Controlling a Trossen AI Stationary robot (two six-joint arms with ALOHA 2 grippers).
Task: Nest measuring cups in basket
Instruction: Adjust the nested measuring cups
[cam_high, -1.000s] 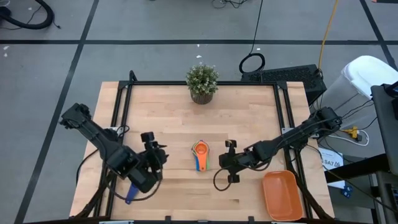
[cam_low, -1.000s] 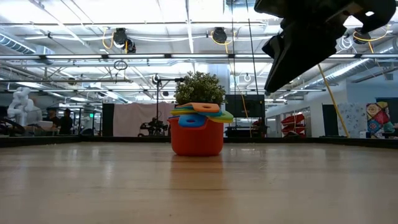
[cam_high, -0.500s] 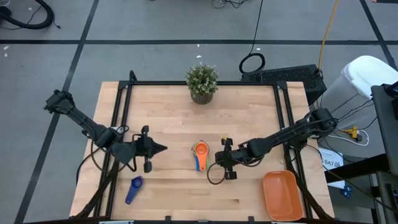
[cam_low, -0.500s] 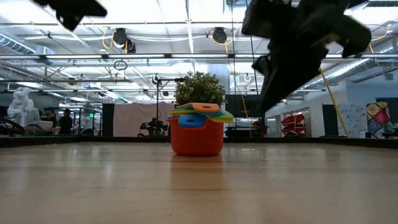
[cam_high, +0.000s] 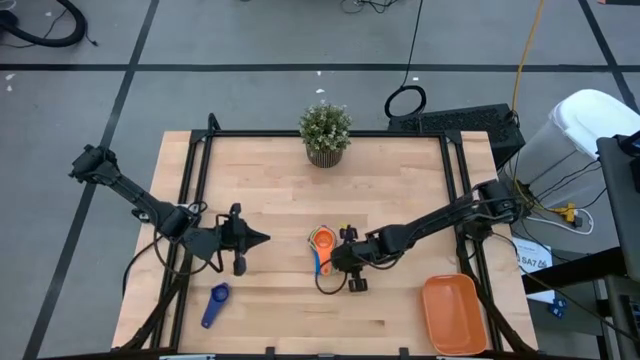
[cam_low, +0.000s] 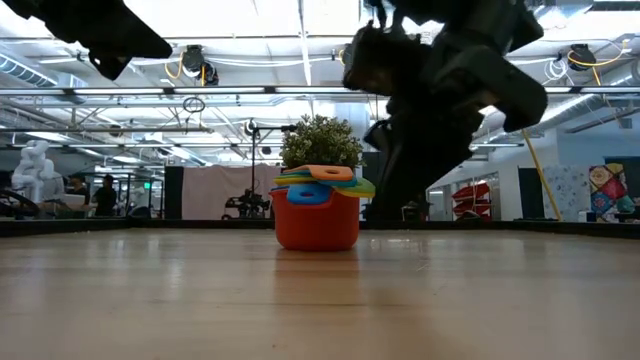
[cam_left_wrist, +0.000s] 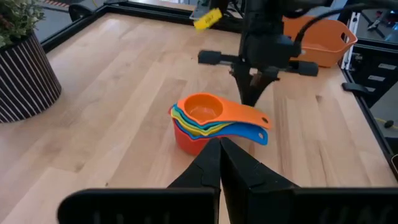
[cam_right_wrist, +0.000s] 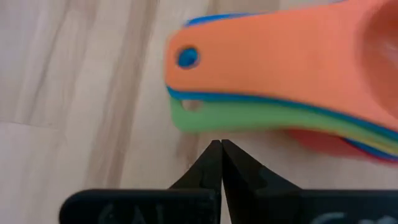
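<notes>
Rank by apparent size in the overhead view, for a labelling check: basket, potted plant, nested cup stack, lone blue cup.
1. basket
2. potted plant
3. nested cup stack
4. lone blue cup, close to the stack, so that order is unsure.

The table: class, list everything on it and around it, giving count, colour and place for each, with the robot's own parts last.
Stack of nested measuring cups: one stack, orange on top, then blue, green, yellow, blue, red; table centre.
Dark blue measuring cup: one, alone near the front left edge.
Basket: one, orange, front right corner, nothing in it.
Potted plant: one, green in a striped pot, middle of the far edge.
Table: one, light wood, black frame.
Left gripper: dark, shut, left of the stack, apart from it.
Right gripper: dark, shut, at the stack's handles.
</notes>
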